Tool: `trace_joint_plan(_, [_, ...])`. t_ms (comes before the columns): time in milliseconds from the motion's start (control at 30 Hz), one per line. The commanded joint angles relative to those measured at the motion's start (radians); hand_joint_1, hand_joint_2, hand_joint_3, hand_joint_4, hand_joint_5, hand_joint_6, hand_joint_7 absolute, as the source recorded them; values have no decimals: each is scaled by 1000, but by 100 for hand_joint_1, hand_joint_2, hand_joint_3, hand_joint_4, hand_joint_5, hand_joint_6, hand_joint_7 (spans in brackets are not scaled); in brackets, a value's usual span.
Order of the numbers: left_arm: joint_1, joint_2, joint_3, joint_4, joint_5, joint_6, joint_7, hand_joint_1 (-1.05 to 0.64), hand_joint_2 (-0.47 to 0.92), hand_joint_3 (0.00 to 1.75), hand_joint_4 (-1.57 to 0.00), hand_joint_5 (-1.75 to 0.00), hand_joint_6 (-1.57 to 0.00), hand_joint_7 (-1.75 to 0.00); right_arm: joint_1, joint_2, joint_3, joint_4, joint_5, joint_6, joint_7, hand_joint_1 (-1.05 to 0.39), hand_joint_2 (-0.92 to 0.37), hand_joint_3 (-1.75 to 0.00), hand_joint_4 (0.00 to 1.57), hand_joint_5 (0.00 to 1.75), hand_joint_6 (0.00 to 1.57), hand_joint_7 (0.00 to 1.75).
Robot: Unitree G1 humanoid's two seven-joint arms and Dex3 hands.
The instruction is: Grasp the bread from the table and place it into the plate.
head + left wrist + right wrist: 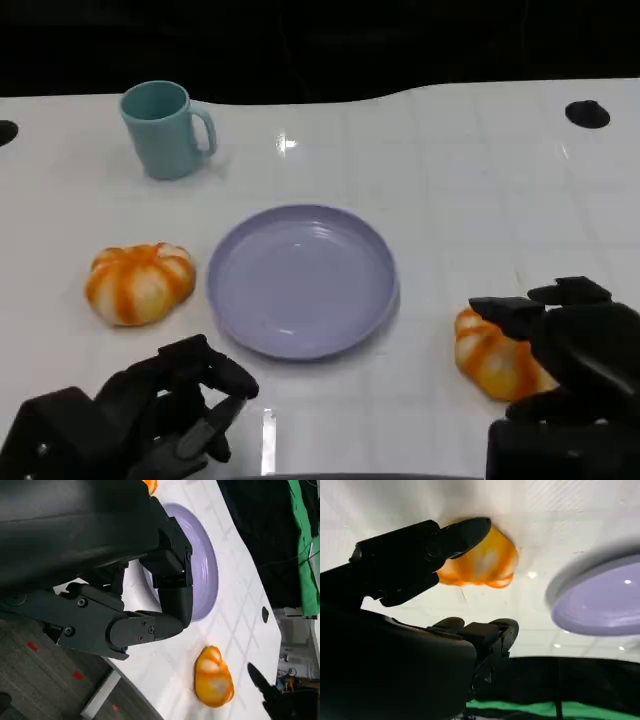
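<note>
Beside the lilac plate (240, 300), the right hand (575, 340) spreads open over orange-and-white ridged bread (490, 358), gripping nothing.

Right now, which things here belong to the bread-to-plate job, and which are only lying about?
For the job: bread by the right robot hand, right robot hand, plate.

Lying about: other bread, teal mug, left robot hand, holding nothing.

Right hand (560, 345) spread (left hand (150, 415) curled)
</note>
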Motion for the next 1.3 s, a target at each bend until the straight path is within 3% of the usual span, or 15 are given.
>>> trace_joint_plan(33, [-6, 10, 4, -7, 1, 15, 0, -42, 92, 45, -63, -175, -59, -133, -53, -12, 23, 100, 6, 14, -17, -55, -87, -1, 4, 49, 35, 1])
trace_joint_plan(333, [-3, 10, 4, -15, 2, 13, 0, -42, 92, 45, -62, -175, -59, -133, -160, -5, 81, 307, 13, 29, -57, -57, -92, -3, 6, 40, 32, 0])
trace_joint_plan(467, [-3, 7, 3, -21, 1, 22, 4, -42, 92, 45, -62, -175, -59, -133, -200, 7, 104, 409, 30, 4, -139, -59, -92, -9, 11, 39, 36, 2])
trace_joint_plan(567, [-2, 5, 1, -28, 2, 30, 6, -42, 92, 45, -62, -175, -59, -133, -219, 28, 84, 489, 97, -71, -259, -50, -92, -9, 38, 38, 58, 6])
trace_joint_plan(600, [-1, 5, 0, -29, 5, 28, 7, -42, 92, 45, -62, -175, -59, -133, -223, 35, 72, 516, 129, -114, -314, -43, -91, -7, 54, 40, 71, 10])
trace_joint_plan(633, [-1, 5, 0, -30, 6, 27, 7, -41, 92, 44, -62, -175, -58, -133, -226, 41, 60, 540, 162, -160, -360, -31, -92, -4, 74, 66, 93, 13])
trace_joint_plan(667, [-1, 5, -1, -32, 5, 29, 7, -41, 92, 44, -62, -175, -58, -133, -228, 48, 44, 561, 204, -206, -396, -22, -92, -6, 80, 97, 106, 16])
trace_joint_plan(700, [-1, 4, -1, -34, 5, 30, 7, -41, 92, 45, -62, -175, -58, -133, -231, 50, 38, 578, 232, -238, -419, -13, -84, -26, 84, 133, 116, 32])
trace_joint_plan(733, [-1, 3, -1, -36, 3, 35, 9, -41, 92, 44, -62, -175, -58, -133, -235, 47, 34, 597, 252, -280, -446, -9, -69, -58, 86, 149, 114, 54])
trace_joint_plan(767, [-1, 1, -1, -38, 1, 39, 9, -41, 92, 44, -62, -175, -59, -133, -240, 43, 35, 613, 260, -310, -469, -6, -55, -89, 91, 162, 106, 88])
trace_joint_plan(800, [-2, 0, -2, -40, 2, 40, 10, -40, 92, 44, -62, -175, -59, -133, -244, 38, 38, 626, 264, -336, -490, -5, -45, -111, 93, 169, 98, 118])
trace_joint_plan(867, [-2, 0, -4, -45, 5, 45, 11, -40, 92, 45, -62, -175, -59, -134, -249, 35, 39, 639, 269, -359, -511, -5, -38, -123, 93, 173, 88, 143])
trace_joint_plan(967, [-2, 1, -5, -48, 6, 49, 11, -39, 92, 46, -63, -175, -58, -134, -251, 33, 42, 641, 261, -376, -545, -5, -33, -127, 94, 174, 80, 157])
trace_joint_plan(1300, [4, 2, -8, -53, 14, 47, 10, -37, 92, 48, -62, -175, -57, -135, -262, 41, 23, 590, 285, -392, -581, -1, -32, -129, 93, 175, 76, 162])
